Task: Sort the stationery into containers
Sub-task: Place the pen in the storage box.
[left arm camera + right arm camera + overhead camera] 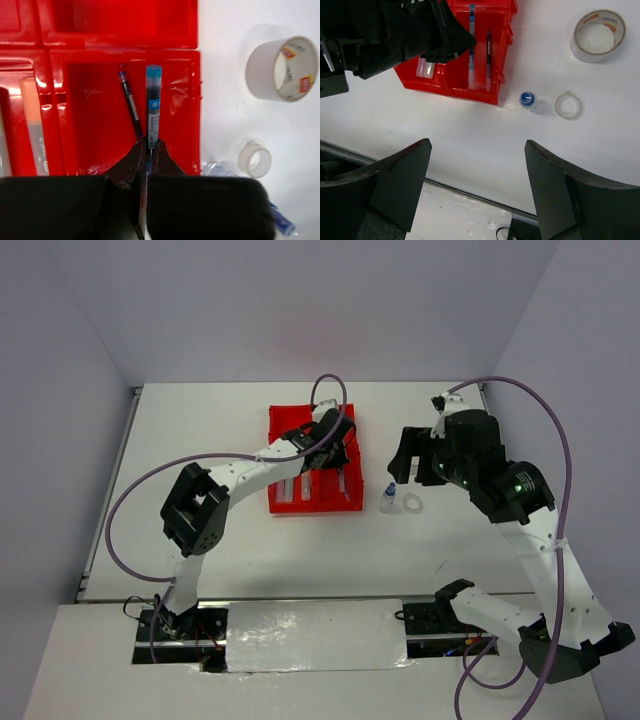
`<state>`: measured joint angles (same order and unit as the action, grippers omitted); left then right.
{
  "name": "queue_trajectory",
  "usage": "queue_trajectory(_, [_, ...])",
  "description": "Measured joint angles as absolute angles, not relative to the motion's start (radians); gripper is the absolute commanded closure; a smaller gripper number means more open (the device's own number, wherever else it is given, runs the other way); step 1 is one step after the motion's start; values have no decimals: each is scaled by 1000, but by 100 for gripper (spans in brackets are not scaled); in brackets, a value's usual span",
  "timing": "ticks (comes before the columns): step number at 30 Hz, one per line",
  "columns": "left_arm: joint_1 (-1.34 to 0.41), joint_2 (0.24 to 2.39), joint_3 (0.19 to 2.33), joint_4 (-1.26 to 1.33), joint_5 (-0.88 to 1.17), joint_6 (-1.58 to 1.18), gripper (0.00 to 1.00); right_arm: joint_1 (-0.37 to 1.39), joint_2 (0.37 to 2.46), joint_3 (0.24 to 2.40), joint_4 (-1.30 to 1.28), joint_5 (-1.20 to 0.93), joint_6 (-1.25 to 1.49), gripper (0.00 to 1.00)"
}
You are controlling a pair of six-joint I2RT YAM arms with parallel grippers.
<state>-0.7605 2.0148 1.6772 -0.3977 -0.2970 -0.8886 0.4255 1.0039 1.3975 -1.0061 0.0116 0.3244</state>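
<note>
The red four-compartment tray (274, 422) lies at the table's middle. My left gripper (336, 450) hovers over the tray's right side, shut on a blue-capped pen (153, 107) that points into a compartment (100, 130). A thin dark pen (131, 106) lies in that compartment beside it. An orange stick (33, 117) lies in the neighbouring compartment. My right gripper (413, 468) is open and empty, held above the table right of the tray. Under it stand the blue-capped bottle (527, 99), the white ring (568, 105) and the beige tape roll (598, 34).
The bottle (388, 500) and ring (411, 505) sit just right of the tray's near corner. The tape roll is hidden in the top view behind my right gripper. Pale sticks (297, 489) lie in the tray's near left compartment. Walls close the table at the back.
</note>
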Motion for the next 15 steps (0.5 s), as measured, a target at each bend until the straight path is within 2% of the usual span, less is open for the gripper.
queue_trajectory(3, [-761,2022,1677,-420,-294,-883,86,425,997,1398,-1012,12,324,17])
queue_trajectory(5, [-761,2023,1677,-424,-293,-869,77,425,993,1398,-1016,15,324,16])
queue_trajectory(6, [-761,2025,1677,-424,-292,-865,63,426,991,1397,-1018,16,324,16])
queue_trajectory(9, [-761,2030,1676,-428,-289,-860,40,425,987,1388,-1021,16,320,16])
queue_trajectory(12, [-762,2030,1675,-434,-289,-861,29,425,987,1369,-1019,15,315,16])
queue_trajectory(15, [-762,2030,1675,-435,-289,-860,22,425,979,1309,-992,18,307,17])
